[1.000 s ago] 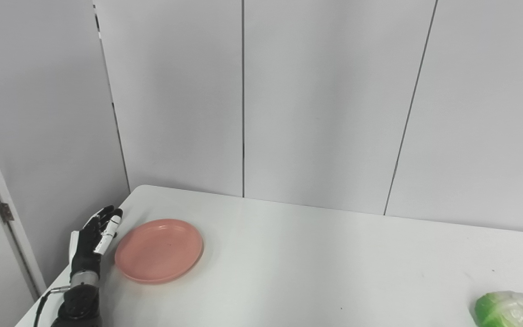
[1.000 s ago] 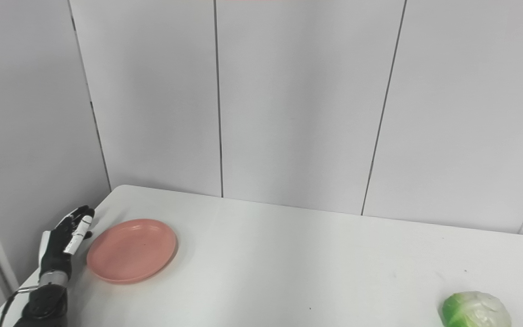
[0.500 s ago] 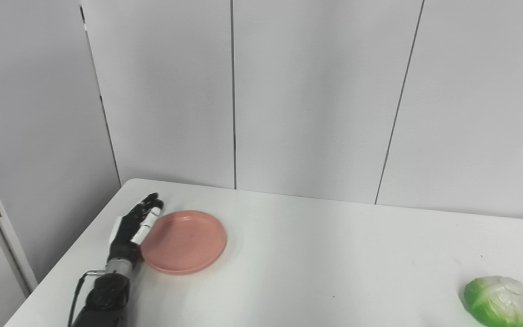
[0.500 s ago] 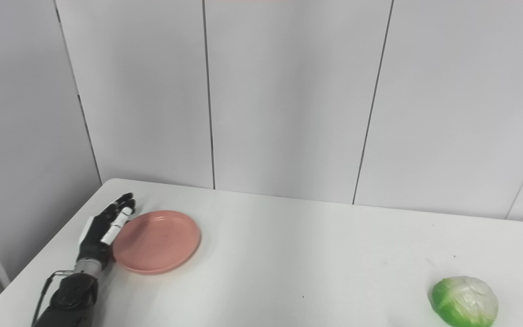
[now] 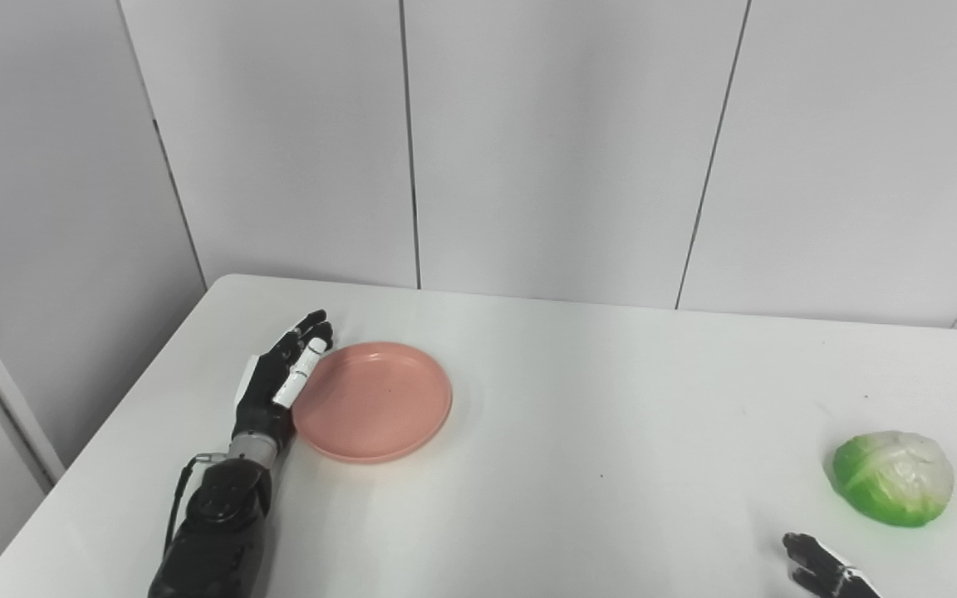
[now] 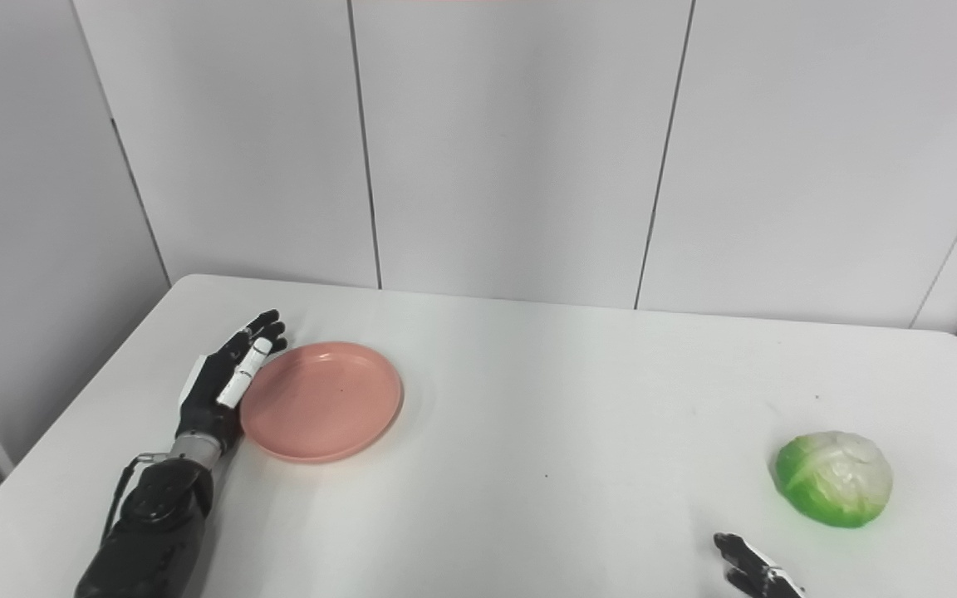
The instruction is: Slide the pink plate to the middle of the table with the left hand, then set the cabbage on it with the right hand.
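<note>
The left hand [image 5: 277, 386], fingers straight and together, edges against the round, smooth pink plate [image 5: 373, 401]. The right hand's [image 5: 822, 570] finger state cannot be told. The leafy cabbage [image 5: 893, 477] lies apart.

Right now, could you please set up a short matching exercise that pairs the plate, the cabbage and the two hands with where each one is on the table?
Things:
1. plate
2. cabbage
3. left hand
4. right hand

Places:
A. at the bottom edge of the picture, only its fingertips showing
B. flat against the left rim of the pink dish
C. left of the table's middle, empty
D. near the table's right side, alone

Pairs: 1-C, 2-D, 3-B, 4-A
</note>
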Tool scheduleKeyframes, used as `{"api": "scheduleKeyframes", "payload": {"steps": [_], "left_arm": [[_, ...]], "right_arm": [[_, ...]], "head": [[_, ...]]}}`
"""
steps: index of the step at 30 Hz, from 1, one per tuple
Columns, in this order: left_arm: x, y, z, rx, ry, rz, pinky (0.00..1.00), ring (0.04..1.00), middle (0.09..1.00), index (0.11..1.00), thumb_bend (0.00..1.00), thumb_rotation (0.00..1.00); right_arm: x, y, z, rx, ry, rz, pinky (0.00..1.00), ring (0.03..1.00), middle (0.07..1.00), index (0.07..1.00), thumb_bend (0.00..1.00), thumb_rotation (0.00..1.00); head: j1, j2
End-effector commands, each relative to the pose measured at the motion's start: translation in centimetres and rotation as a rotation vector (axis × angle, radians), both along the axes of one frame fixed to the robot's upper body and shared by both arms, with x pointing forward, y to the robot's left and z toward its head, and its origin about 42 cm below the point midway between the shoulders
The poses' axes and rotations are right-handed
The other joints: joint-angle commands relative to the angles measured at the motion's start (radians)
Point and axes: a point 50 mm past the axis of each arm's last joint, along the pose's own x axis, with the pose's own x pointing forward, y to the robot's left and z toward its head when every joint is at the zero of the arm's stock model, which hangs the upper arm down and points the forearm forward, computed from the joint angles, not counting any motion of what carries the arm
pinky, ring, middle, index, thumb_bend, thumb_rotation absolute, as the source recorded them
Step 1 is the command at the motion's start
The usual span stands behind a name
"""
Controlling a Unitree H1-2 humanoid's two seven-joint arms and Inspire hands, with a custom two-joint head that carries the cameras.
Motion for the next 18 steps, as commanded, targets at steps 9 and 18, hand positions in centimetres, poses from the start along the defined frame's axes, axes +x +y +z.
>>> {"api": "scheduleKeyframes", "payload": {"steps": [9, 18], "left_arm": [[1.7, -7.8, -0.5, -0.057, 0.013, -0.12, 0.69, 0.843, 0.855, 0.813, 0.78, 0.73], [1.8, -13.7, -2.1, -0.101, 0.057, -0.149, 0.67, 0.832, 0.845, 0.8, 0.78, 0.76]], "right_arm": [[0.5, 1.2, 1.0, -0.024, -0.013, 0.004, 0.86, 0.863, 0.829, 0.789, 0.89, 1.0], [0.9, 2.2, 0.7, -0.041, -0.018, 0.005, 0.84, 0.858, 0.827, 0.788, 0.88, 1.0]], "head": [[-0.031, 0.027], [-0.091, 0.025]]}}
